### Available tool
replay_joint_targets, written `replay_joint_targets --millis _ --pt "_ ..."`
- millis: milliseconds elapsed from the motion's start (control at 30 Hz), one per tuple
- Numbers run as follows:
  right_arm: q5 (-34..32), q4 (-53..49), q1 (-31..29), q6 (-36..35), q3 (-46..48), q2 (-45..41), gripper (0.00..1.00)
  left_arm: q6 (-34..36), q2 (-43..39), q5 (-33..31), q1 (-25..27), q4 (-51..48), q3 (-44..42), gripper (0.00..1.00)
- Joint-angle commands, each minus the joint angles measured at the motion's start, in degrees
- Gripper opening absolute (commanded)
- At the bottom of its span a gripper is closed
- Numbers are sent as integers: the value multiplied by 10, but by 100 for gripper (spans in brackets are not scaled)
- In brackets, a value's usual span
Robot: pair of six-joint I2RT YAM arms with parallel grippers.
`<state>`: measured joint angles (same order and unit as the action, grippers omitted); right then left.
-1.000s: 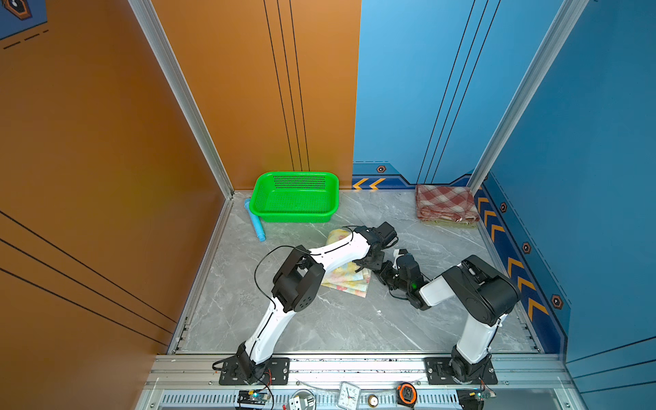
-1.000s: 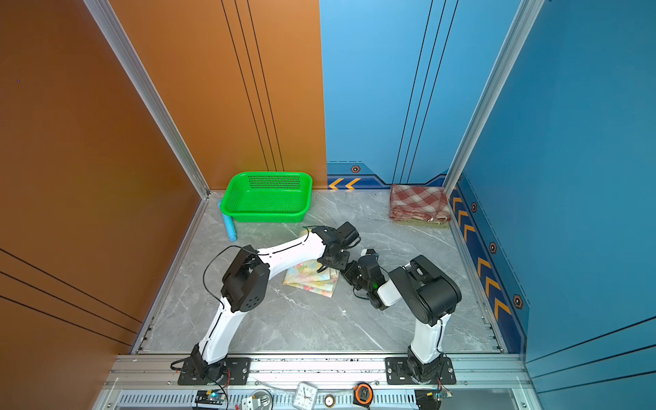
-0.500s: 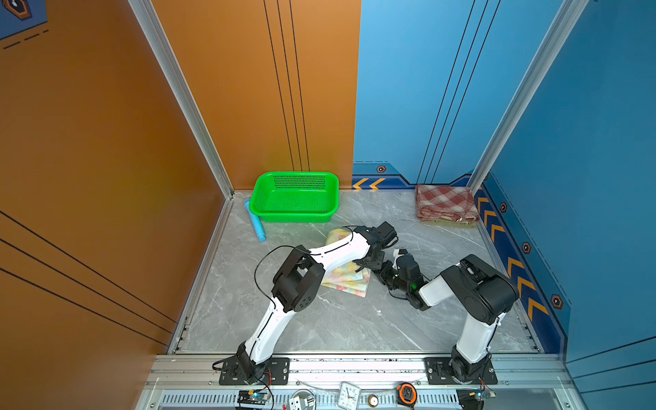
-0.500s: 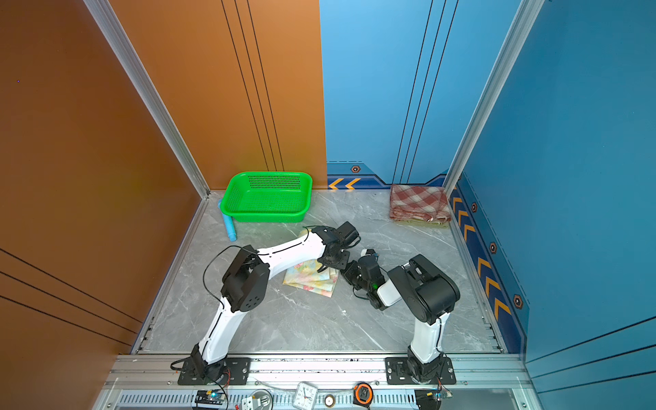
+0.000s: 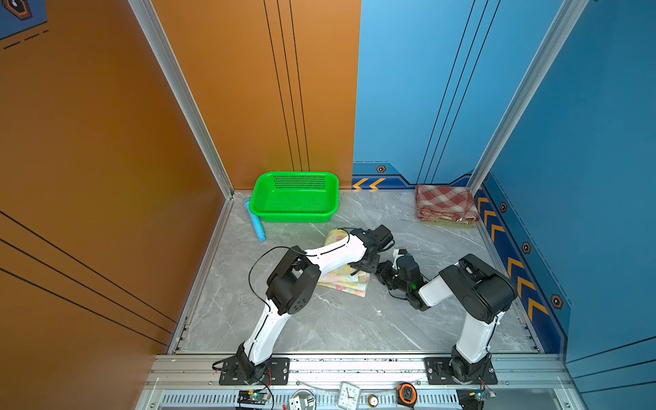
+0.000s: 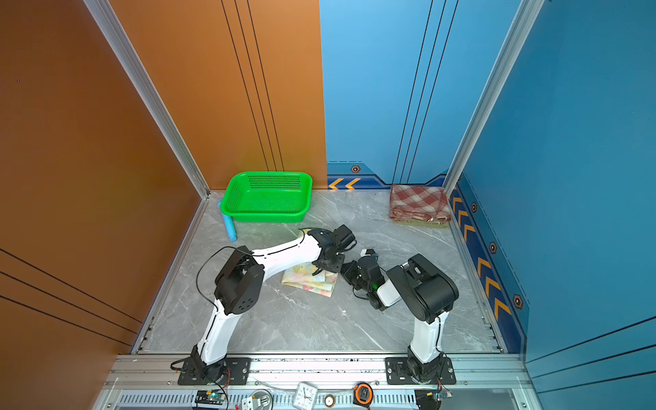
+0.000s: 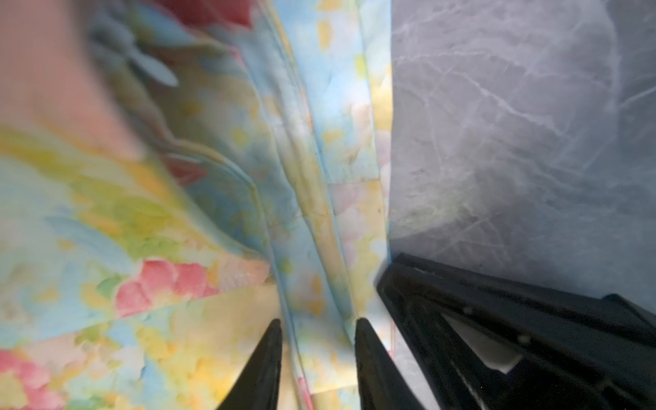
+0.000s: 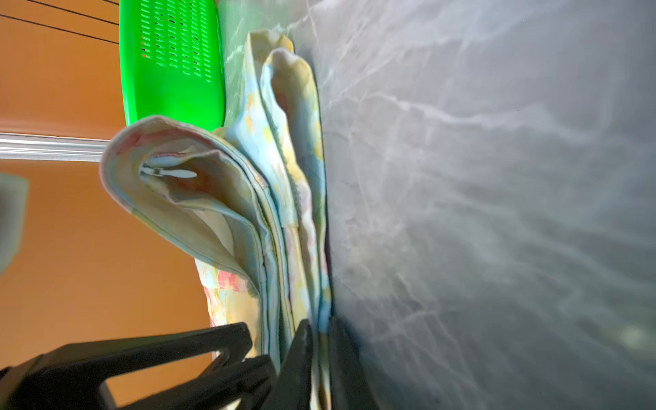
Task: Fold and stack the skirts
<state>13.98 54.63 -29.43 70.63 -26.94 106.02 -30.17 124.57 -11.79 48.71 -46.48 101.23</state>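
The floral skirt [image 5: 346, 284] [image 6: 312, 282] lies folded mid-table, partly under my left arm. My left gripper [image 5: 358, 271] [image 7: 317, 326] points down at the skirt's right edge. Its fingers stand apart, open, with a strip of the folded floral skirt [image 7: 177, 230] lying between them. My right gripper [image 6: 346, 269] [image 8: 321, 340] lies low on the table, shut on the bottom layers of the floral skirt [image 8: 248, 213] at that same edge. The plaid skirt [image 5: 445, 204] [image 6: 417, 202] rests folded in the back right corner. An olive cloth edge [image 5: 443, 222] shows beneath it.
A green mesh basket [image 5: 294, 216] [image 6: 266, 216] [image 8: 170, 53] stands at the back, just behind the floral skirt. A blue tube [image 5: 256, 222] lies beside the basket's left side. Walls close in the table on three sides. Small tools lie on the front rail.
My left gripper's fingers have parted a little over the skirt's edge. Both arms and the skirts have barely moved.
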Motion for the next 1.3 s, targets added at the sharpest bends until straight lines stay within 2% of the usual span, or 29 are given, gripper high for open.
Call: replay_joint_targets --millis 0,467,567,767,800,900,1267 --pt "5 -86 -5 0 15 29 14 8 -35 -33 0 -7 -9 42" --pt "9 -84 -5 2 13 31 14 12 1 -37 -8 -18 -13 43" --pt "9 -83 -5 0 14 29 14 10 11 -34 -9 -18 -13 36" --pt "9 -76 -4 2 17 33 14 7 18 -34 -9 -17 -23 31" --pt "9 -76 -3 2 17 34 14 8 19 -34 -10 -18 -24 27" --pt "10 -75 -4 4 18 34 14 7 20 -36 -12 -17 -24 0" --pt "-2 -62 -13 8 19 34 14 0 -49 -16 -20 -14 -12 0"
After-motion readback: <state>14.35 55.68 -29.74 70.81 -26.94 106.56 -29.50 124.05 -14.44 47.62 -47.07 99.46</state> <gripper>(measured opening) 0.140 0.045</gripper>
